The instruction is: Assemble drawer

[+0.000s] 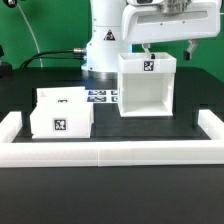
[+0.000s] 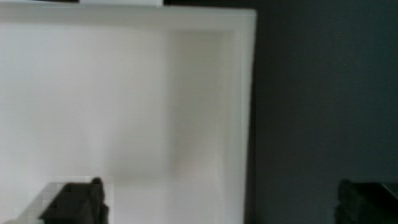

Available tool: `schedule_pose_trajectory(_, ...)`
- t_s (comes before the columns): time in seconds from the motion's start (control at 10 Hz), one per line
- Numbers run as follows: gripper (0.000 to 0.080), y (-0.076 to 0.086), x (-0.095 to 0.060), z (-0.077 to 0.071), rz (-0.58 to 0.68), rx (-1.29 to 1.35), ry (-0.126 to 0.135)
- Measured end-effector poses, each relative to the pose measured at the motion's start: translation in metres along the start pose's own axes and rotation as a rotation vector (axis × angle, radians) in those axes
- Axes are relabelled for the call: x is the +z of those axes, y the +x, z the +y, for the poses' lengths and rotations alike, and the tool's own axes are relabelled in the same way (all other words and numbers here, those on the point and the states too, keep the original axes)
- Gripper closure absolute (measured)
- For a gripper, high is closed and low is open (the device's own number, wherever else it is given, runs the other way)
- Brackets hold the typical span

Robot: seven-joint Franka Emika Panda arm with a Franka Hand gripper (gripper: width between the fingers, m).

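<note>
The tall white box-shaped housing [image 1: 148, 88] stands on the black table at the exterior view's right, open side to the front, with a square tag on its upper front panel. A lower white tagged drawer part [image 1: 62, 113] lies at the exterior view's left; I cannot tell whether it is one tray or two. My gripper [image 1: 169, 48] straddles the housing's right rim, open and empty. In the wrist view the gripper [image 2: 222, 202] has its dark fingertips [image 2: 75, 202] wide apart, with the white housing [image 2: 125, 100] below and one of its edges between them.
A long low white rail [image 1: 110, 153] runs along the table's front and up both sides. The marker board [image 1: 101, 97] lies flat between the two white parts, in front of the robot base [image 1: 100, 50].
</note>
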State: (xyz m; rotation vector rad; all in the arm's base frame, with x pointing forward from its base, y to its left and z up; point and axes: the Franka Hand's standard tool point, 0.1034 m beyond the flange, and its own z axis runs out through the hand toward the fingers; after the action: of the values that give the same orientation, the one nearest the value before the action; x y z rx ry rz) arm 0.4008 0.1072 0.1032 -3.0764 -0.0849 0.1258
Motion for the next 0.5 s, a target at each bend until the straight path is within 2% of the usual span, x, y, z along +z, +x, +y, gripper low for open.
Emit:
schedule_pose_trajectory(0.2, 0.0394, 0.0001, 0.0000, 0.0001, 0.000, -0.001, 0.000)
schedule_pose_trajectory(0.3, 0.0394, 0.0001, 0.0000, 0.0001, 0.000, -0.001, 0.000)
schedule_pose_trajectory(0.4, 0.0578, 0.0001, 0.0000, 0.0001, 0.000, -0.001, 0.000)
schedule_pose_trajectory(0.5, 0.0707, 0.0001, 0.0000, 0.0001, 0.000, -0.001, 0.000)
